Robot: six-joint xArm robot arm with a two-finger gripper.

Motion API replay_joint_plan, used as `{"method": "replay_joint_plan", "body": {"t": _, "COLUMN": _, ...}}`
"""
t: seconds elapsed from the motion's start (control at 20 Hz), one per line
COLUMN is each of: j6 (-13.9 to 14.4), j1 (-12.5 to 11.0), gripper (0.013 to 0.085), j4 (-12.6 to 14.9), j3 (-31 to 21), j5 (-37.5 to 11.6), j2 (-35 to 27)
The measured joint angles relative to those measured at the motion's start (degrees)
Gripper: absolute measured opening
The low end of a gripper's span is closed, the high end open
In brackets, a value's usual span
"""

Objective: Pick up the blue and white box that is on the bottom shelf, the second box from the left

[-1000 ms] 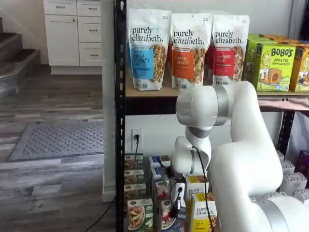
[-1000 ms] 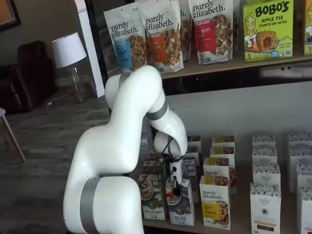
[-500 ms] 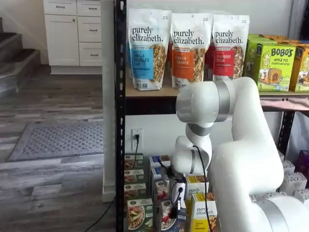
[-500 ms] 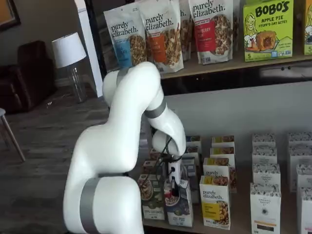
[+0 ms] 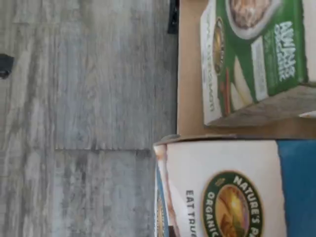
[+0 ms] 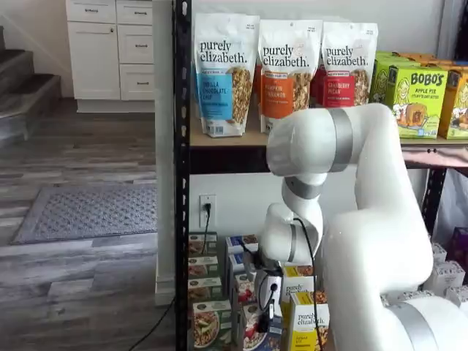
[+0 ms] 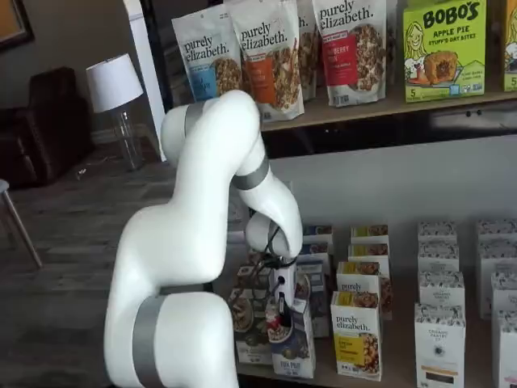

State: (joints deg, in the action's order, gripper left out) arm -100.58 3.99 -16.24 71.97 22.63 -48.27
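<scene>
The blue and white box stands tilted at the front of the bottom shelf, with my gripper shut on its top. In both shelf views the black fingers come down onto the box from the white wrist, gripper beside a black cable. The wrist view shows the box's white top band and round logo very close, with blue at its side. A green-fronted box sits beside it on the tan shelf board. My fingers do not show in the wrist view.
A green box stands left of the held box and a yellow purely elizabeth box right of it, with more rows behind. White boxes fill the right. Granola bags line the upper board. A black steel post stands left.
The arm's elbow has risen and swung left. The blue and white box has shifted slightly left and forward out of its row, tilting in the grip.
</scene>
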Motion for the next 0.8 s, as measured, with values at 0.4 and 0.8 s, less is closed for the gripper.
{"method": "replay_joint_plan", "body": {"t": 0.4, "j6": 1.9, "j1": 0.9, "gripper": 0.041, "j4": 1.4, "j3": -9.1, "j5": -1.3, "j2": 7.0}}
{"method": "replay_joint_plan", "body": {"t": 0.8, "j6": 4.9, "j1": 2.4, "gripper": 0.041, "j4": 3.2, "j3": -19.0, "j5": -3.6, "j2": 14.5}}
